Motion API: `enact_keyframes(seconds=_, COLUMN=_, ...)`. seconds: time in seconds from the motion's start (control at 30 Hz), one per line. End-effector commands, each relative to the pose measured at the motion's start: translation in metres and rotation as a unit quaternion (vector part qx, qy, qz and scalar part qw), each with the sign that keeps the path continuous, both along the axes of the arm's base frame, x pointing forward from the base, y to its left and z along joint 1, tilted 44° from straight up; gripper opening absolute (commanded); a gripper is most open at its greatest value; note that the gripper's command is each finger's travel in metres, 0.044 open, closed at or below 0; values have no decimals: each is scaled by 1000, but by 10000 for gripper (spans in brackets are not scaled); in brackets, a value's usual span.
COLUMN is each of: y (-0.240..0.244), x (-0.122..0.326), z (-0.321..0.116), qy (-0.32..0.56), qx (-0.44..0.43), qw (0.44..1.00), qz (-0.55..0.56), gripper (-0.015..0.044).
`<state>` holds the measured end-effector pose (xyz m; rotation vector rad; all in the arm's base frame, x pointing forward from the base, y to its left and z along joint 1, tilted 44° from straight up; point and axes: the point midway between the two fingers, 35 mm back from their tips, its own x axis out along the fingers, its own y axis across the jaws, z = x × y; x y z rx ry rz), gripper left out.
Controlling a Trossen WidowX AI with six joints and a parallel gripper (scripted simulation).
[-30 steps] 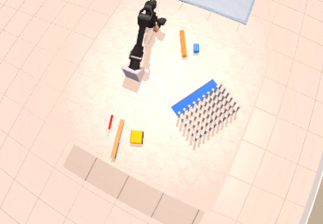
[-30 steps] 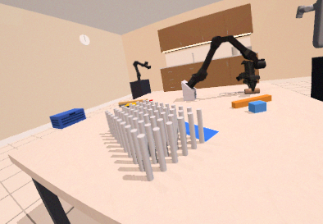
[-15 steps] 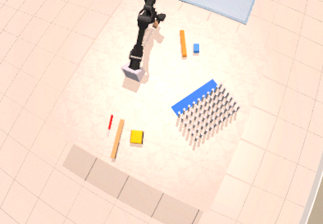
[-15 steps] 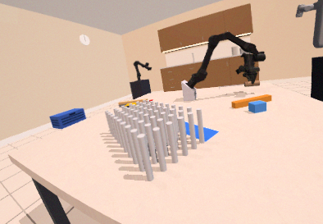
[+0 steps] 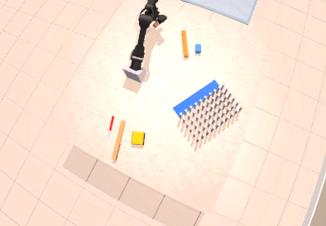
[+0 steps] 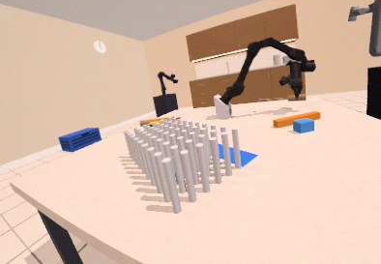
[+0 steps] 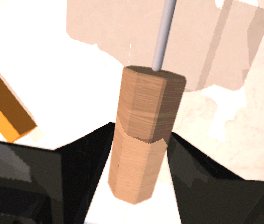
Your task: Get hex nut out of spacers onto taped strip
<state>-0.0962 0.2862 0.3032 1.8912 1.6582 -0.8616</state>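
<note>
My gripper [image 5: 159,22] [image 6: 297,95] [image 7: 141,132] is shut on the wooden handle [image 7: 138,167] of a tool, low over the table on the far side from the spacers. A thin grey metal rod [image 7: 164,37] runs from the handle's end up out of the wrist view; its tip is not seen. The metal spacers [image 6: 172,186] stand upright in close rows. The blue taped strip [image 5: 194,98] [image 6: 247,156] lies along the side of the field facing the arm's base. I cannot make out the hex nut among the spacers.
An orange bar [image 5: 184,44] [image 6: 297,119] [image 7: 13,112] and a blue block [image 5: 198,49] [image 6: 304,126] lie between the gripper and the spacers. A yellow block [image 5: 138,138], a light wooden bar [image 5: 118,140] and a thin red stick [image 5: 112,123] lie beyond the arm's base.
</note>
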Motion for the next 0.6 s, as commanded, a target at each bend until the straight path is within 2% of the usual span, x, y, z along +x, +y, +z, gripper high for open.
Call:
enact_keyframes(seconds=0.0, y=1, x=0, z=1, qy=55, qx=-11, qw=997, qz=-49, gripper=0)
enact_keyframes(seconds=0.57, y=6, x=-1, z=2, qy=243, qx=-57, qw=936, qz=-250, gripper=0)
